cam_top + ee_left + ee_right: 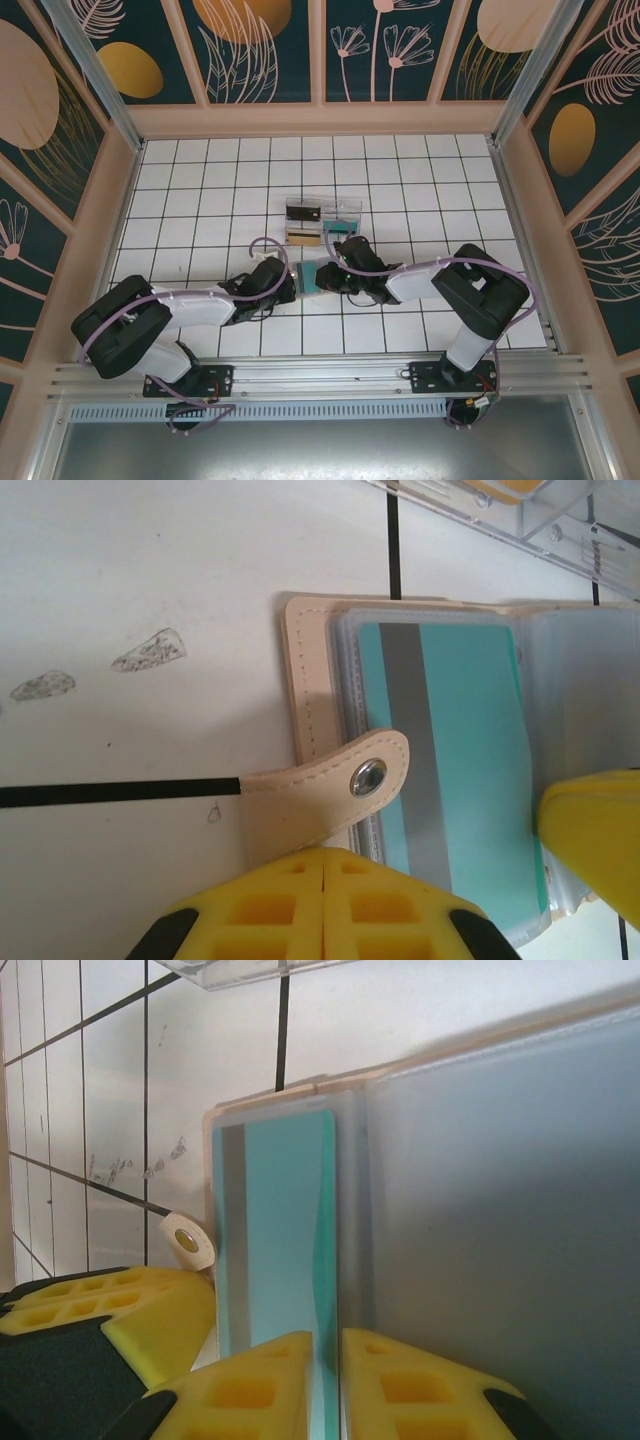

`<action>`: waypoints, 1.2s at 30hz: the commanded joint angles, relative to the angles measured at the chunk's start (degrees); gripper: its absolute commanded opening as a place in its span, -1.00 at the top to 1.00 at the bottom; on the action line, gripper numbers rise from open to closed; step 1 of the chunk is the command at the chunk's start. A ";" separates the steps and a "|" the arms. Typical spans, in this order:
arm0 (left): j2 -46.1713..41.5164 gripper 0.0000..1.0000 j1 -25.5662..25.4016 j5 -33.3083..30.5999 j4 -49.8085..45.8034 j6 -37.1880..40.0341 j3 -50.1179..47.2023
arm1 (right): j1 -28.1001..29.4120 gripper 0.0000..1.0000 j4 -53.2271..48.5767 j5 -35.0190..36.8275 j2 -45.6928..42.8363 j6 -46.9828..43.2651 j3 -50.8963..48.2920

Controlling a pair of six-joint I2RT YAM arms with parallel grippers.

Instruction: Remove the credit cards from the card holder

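The card holder (308, 275) lies open on the tiled table between my two grippers. Its tan cover (305, 680) and snap strap (368, 777) are to the left, its grey clear sleeves (500, 1210) to the right. A teal credit card (470, 740) with a grey stripe sits in the top sleeve. My left gripper (325, 850) is shut, pinching the tan strap at the holder's left edge (287, 287). My right gripper (327, 1335) is nearly shut on the long edge of the teal card (280, 1230); in the top view it is at the holder's right side (330, 283).
A clear plastic compartment tray (322, 222) with cards in it stands just beyond the holder, its edge near my fingers (520, 505). Low walls ring the white tiled table (200, 180). Free room lies left, right and behind the tray.
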 commanded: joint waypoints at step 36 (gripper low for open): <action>2.88 0.99 -0.33 -2.01 -5.55 0.80 1.86 | -2.47 1.00 -1.38 1.14 -6.47 -1.62 -3.92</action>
